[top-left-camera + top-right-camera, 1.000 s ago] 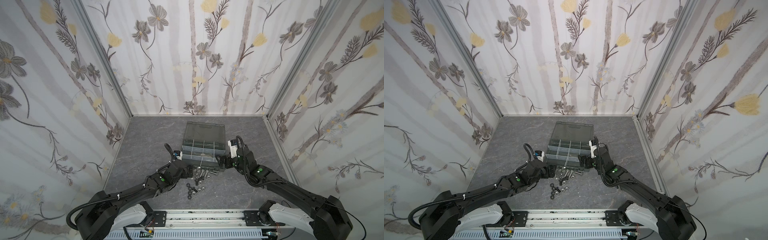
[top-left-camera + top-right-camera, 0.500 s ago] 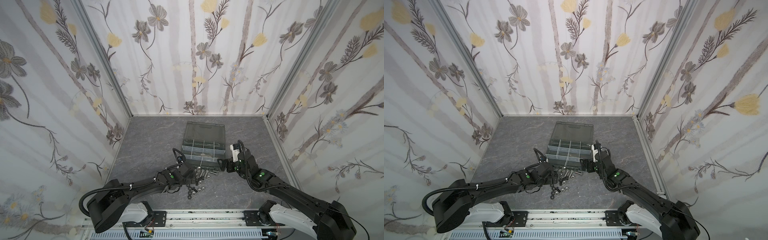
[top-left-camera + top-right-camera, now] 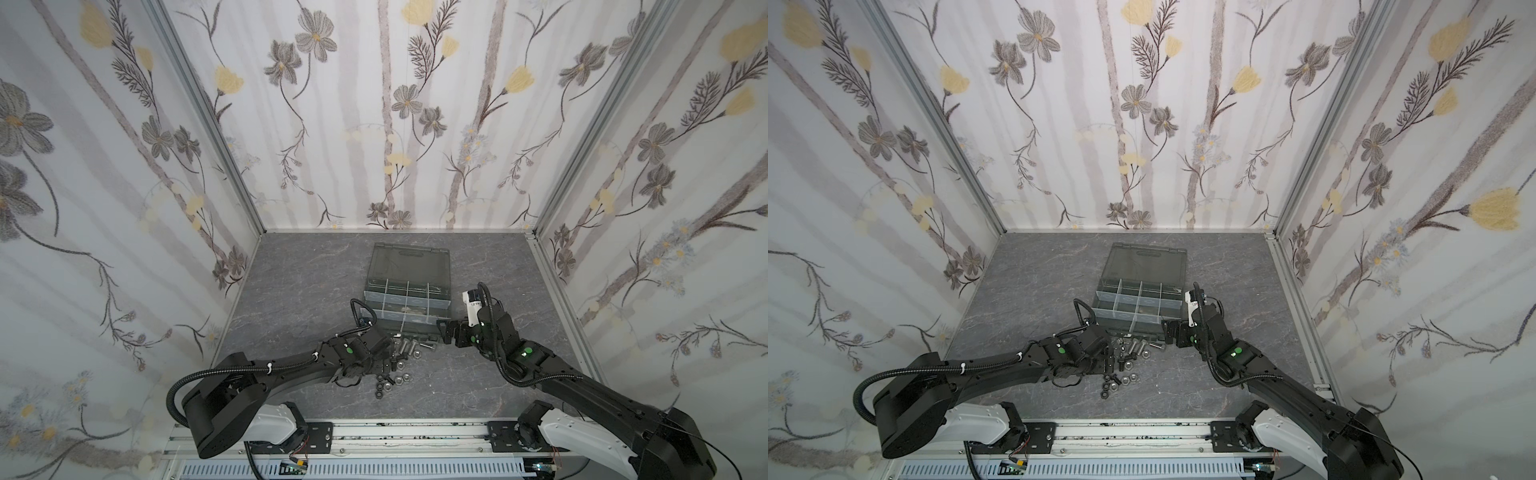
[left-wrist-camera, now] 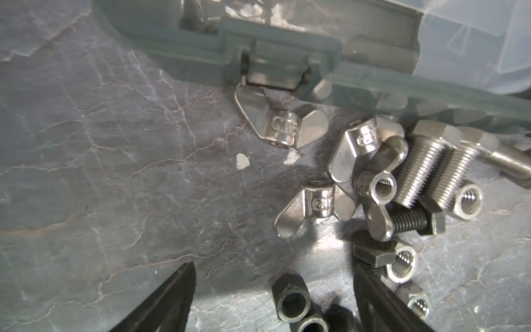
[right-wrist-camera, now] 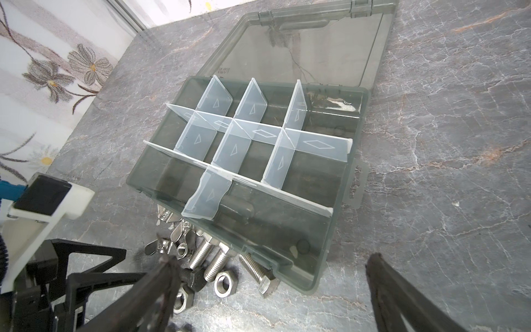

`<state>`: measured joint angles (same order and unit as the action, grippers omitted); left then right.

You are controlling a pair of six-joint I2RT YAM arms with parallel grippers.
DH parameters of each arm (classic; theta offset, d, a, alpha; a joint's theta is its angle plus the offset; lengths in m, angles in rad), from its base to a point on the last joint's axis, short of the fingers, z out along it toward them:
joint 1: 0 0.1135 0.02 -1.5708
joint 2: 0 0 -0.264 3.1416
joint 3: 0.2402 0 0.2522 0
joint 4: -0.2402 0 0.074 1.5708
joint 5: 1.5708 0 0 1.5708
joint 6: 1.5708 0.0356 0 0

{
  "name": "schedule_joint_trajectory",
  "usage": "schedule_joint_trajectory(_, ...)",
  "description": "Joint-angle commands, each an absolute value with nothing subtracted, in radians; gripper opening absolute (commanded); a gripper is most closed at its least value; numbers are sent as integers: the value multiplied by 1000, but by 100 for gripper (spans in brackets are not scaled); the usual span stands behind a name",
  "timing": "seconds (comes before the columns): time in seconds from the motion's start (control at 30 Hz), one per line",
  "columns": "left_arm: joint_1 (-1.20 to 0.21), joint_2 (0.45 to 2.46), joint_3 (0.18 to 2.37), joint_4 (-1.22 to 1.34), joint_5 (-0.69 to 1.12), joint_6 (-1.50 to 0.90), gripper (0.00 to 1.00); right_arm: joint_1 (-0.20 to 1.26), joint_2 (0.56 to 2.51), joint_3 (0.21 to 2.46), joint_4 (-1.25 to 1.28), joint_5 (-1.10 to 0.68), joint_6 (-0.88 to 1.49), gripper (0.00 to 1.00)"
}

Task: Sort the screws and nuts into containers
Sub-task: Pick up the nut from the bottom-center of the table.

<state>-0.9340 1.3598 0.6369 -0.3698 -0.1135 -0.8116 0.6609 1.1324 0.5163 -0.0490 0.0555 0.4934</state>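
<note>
Loose screws (image 4: 422,166) and nuts (image 4: 468,201) lie heaped on the table against the near wall of the dark grey organiser case (image 3: 407,291). Among them are a black screw (image 4: 413,222) and silver wing nuts (image 4: 287,129). My left gripper (image 4: 275,287) hangs low over the heap, open, with a black nut (image 4: 290,299) lying free between its fingers (image 4: 178,299). My right gripper (image 5: 273,287) is open and empty by the case's near right corner, beside silver screws (image 5: 218,264). Pale dividers (image 5: 250,132) split the case into containers.
The smoky lid (image 5: 316,51) lies folded back flat behind the case. Flowered walls enclose the table on three sides. In both top views the heap (image 3: 399,365) (image 3: 1121,365) sits between my arms. Small white flecks (image 4: 242,159) dot the table.
My left arm has reached out and dropped onto the near part of the heap, its jaws narrowing slightly. My right gripper has barely shifted beside the case.
</note>
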Motion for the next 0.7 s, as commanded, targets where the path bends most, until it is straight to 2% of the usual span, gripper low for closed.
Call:
schedule_joint_trajectory(0.0, -941, 1392, 663, -392, -109, -813, 83, 662, 1123, 509, -50, 62, 501, 100)
schedule_joint_trajectory(0.47, -957, 1454, 683, -404, -100, -845, 51, 661, 1128, 486, -33, 52, 505, 100)
schedule_joint_trajectory(0.67, -973, 1459, 686, -415, -81, -858, 46, 662, 1133, 486, -31, 48, 508, 100)
